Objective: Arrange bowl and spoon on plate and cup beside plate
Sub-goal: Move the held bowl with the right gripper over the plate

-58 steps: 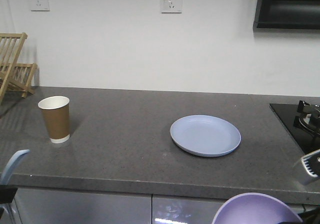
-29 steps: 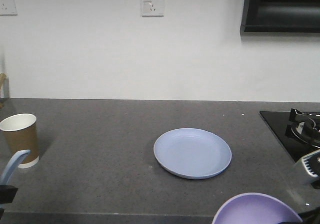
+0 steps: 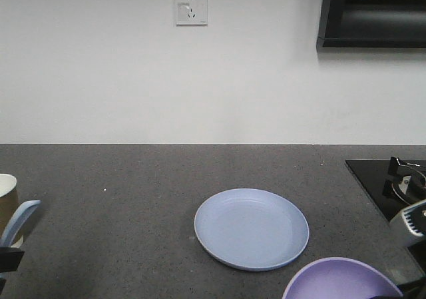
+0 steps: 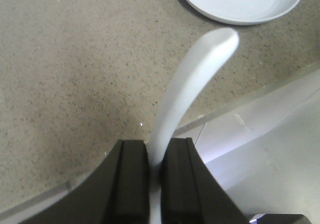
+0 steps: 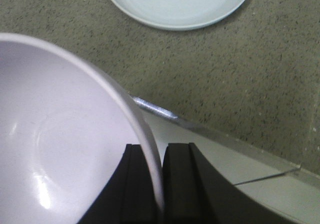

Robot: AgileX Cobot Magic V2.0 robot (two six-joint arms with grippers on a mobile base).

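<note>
plate [image 3: 251, 229] sits flat mid tabletop [image 3: 133, 199]. left tool [image 4: 154, 151] is clamped tight on the spoon [image 4: 192, 79], approx 8 o'clock from the plate. right tool [image 5: 156, 156] pinches the bowl [image 5: 60, 149] by its rim, at 5 o'clock. cup [image 3: 5, 196] stands at 9 o'clock, half cut off by the frame edge.

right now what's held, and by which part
Left gripper pinches the short pale blue plastic spoon low on its curved handle; right gripper clamps the round lavender plastic bowl by its rim.
</note>
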